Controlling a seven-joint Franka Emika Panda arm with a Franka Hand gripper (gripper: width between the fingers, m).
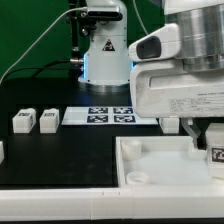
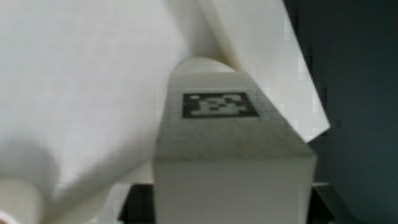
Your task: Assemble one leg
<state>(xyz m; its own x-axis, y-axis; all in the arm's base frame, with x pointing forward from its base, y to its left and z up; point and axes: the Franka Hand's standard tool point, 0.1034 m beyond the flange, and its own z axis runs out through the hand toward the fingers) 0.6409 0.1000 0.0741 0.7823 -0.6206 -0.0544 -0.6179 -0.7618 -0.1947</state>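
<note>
My gripper point(image 1: 207, 142) is shut on a leg point(image 1: 217, 155), a small white block with a black-and-white tag. It holds the leg over the right end of the large white tray-like piece point(image 1: 150, 170), near its raised rim. In the wrist view the leg point(image 2: 222, 130) fills the middle, tag facing the camera, with a dark finger point(image 2: 139, 200) on each side of it. My gripper point(image 2: 228, 208) shows only at its fingertips there. The tray-like piece's rim point(image 2: 267, 50) runs behind the leg. Whether the leg touches the piece is hidden.
Two more legs point(image 1: 22, 121) point(image 1: 47, 121) stand at the exterior view's left, and a further white part point(image 1: 2, 150) shows at the left edge. The marker board point(image 1: 110, 116) lies behind the tray-like piece. A small white block point(image 1: 170, 124) sits beside the arm. Another robot arm point(image 1: 105, 55) is at the back.
</note>
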